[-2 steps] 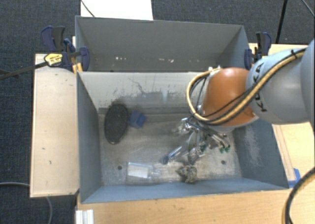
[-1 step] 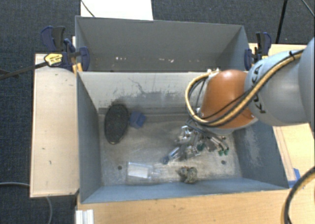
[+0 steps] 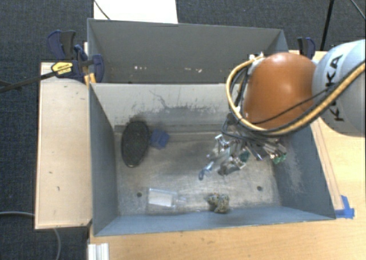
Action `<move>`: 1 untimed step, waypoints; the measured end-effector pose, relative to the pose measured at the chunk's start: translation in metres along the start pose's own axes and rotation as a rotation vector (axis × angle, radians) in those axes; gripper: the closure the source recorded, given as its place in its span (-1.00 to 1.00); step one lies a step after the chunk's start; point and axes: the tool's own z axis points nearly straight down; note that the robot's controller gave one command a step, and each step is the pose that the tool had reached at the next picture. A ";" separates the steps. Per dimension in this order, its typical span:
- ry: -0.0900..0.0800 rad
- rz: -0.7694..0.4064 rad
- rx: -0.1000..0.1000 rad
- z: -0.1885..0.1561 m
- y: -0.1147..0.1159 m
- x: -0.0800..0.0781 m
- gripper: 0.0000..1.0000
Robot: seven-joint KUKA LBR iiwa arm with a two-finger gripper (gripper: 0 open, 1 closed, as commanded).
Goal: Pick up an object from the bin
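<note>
My gripper (image 3: 227, 159) hangs low over the right middle of the bin floor, under the arm's orange cover. A small blue piece (image 3: 202, 174) shows just off its lower left end; I cannot tell whether it is held or lies on the floor. A small grey-green lump (image 3: 218, 202) lies near the front wall, just below the gripper. A clear plastic piece (image 3: 160, 198) rests on the floor to the lump's left.
A black oval pad (image 3: 135, 142) lies at the bin's left, with a small blue object (image 3: 159, 138) touching its right side. The arm and its cables cover the bin's right back part. Bare floor spreads between the black pad and the gripper.
</note>
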 end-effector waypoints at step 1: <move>-0.004 -0.004 0.002 -0.110 -0.004 -0.010 1.00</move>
